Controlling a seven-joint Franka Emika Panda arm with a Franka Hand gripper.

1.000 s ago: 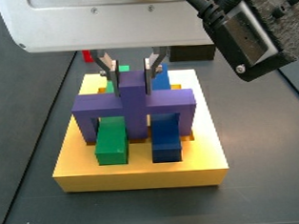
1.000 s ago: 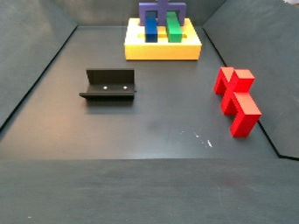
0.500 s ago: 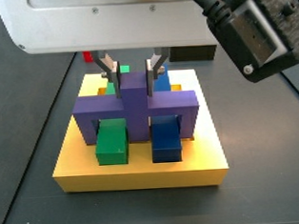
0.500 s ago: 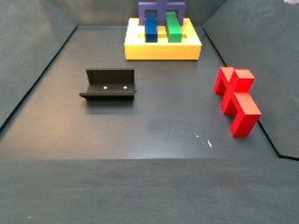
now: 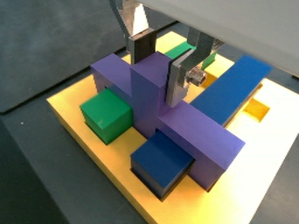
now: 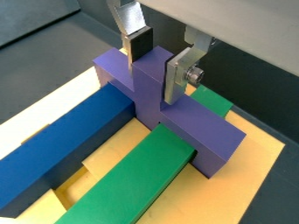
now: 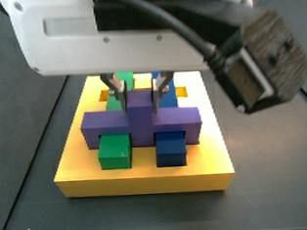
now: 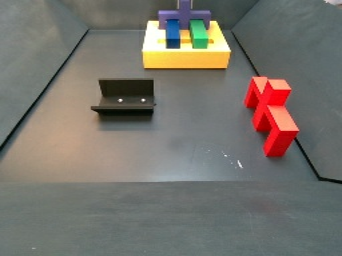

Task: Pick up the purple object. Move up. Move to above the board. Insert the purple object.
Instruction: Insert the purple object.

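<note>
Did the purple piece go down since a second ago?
Yes. The purple object has sunk lower against the yellow board; it now sits down between the green and blue pieces, the gripper astride its post.

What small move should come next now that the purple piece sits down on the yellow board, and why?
Probably open the jaws, then lift clear. The gripper straddles the upright stem of the purple object, whose crossbar appears seated low across the green block and blue block on the yellow board, so insertion looks about finished.
</note>
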